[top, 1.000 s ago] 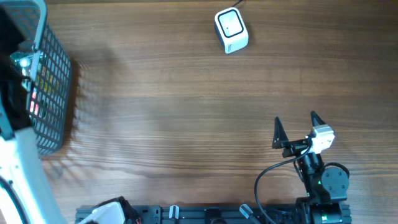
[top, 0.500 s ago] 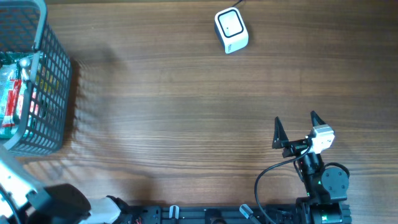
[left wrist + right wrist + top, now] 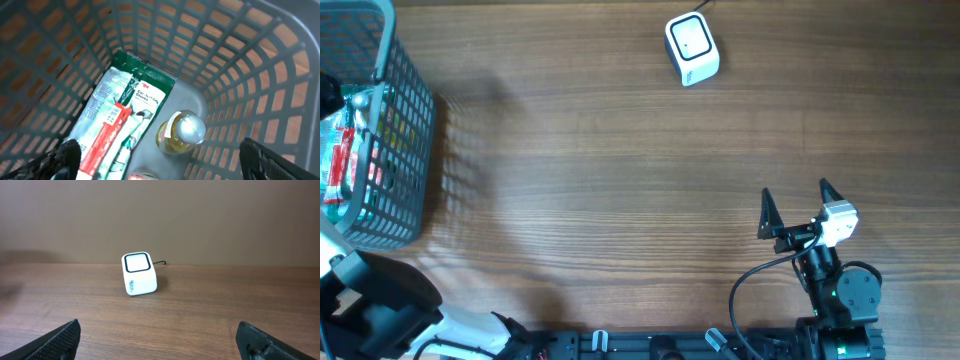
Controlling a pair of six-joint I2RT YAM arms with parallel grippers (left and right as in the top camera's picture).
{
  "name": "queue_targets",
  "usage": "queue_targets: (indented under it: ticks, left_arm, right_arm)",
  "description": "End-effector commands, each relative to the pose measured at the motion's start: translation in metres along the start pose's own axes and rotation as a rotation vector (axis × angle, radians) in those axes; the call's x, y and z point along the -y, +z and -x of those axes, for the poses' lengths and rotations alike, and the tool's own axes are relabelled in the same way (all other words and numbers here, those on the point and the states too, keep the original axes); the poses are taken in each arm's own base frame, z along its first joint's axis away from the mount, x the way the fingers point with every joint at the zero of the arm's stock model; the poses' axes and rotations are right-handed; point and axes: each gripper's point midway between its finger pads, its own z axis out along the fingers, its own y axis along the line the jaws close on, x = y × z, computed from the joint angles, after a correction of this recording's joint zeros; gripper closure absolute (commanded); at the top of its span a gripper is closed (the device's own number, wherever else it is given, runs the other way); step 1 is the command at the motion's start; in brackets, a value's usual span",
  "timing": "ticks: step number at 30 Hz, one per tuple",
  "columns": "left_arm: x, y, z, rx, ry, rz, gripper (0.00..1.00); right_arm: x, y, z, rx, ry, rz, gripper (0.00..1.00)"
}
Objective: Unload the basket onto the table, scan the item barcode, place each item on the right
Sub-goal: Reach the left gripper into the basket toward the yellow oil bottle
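Observation:
My left gripper (image 3: 165, 167) hangs open above the grey mesh basket (image 3: 405, 150), above its contents, with nothing between its fingers. Below it lie a green-and-white packet with a red stripe (image 3: 125, 117) and a bottle of yellow liquid with a clear cap (image 3: 181, 132). The edge of a third item (image 3: 145, 176) shows at the bottom of the left wrist view. The white barcode scanner (image 3: 692, 48) stands at the far middle of the table, with its window (image 3: 137, 262) in the right wrist view. My right gripper (image 3: 795, 205) rests open near the front right, facing the scanner.
The basket's walls (image 3: 240, 65) stand below the left gripper. The scanner's cable (image 3: 160, 263) runs off behind it. Part of the left arm (image 3: 380, 310) crosses the table's front left corner. Bare wood (image 3: 620, 180) lies between basket and scanner.
In the overhead view the left arm has shifted off the basket toward the front left corner, uncovering the items inside. The right arm has not moved.

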Motion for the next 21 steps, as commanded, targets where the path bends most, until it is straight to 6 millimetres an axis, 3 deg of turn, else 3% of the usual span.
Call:
queue_targets:
  ticks: [1, 5, 9, 18, 21]
  left_arm:
    - [0.005, 0.028, -0.012, -0.048, 0.110, -0.060, 0.05]
    - [0.002, 0.060, -0.035, -0.129, 0.153, -0.095, 0.04]
    - [0.016, 0.075, -0.044, -0.150, 0.204, -0.172, 0.04]
    - [0.034, 0.087, -0.047, -0.154, 0.285, -0.200, 0.05]
    - [0.032, 0.094, -0.056, -0.180, 0.279, -0.196, 0.16]
  right_arm:
    - [0.001, 0.000, 0.002, 0.011, -0.005, -0.006, 0.00]
    - [0.001, 0.000, 0.002, 0.011, -0.005, -0.006, 0.00]
    - [0.001, 0.000, 0.002, 0.011, -0.005, -0.006, 0.00]
    - [0.001, 0.000, 0.002, 0.010, -0.005, -0.006, 0.00]
    - [0.001, 0.000, 0.002, 0.010, -0.004, -0.006, 0.00]
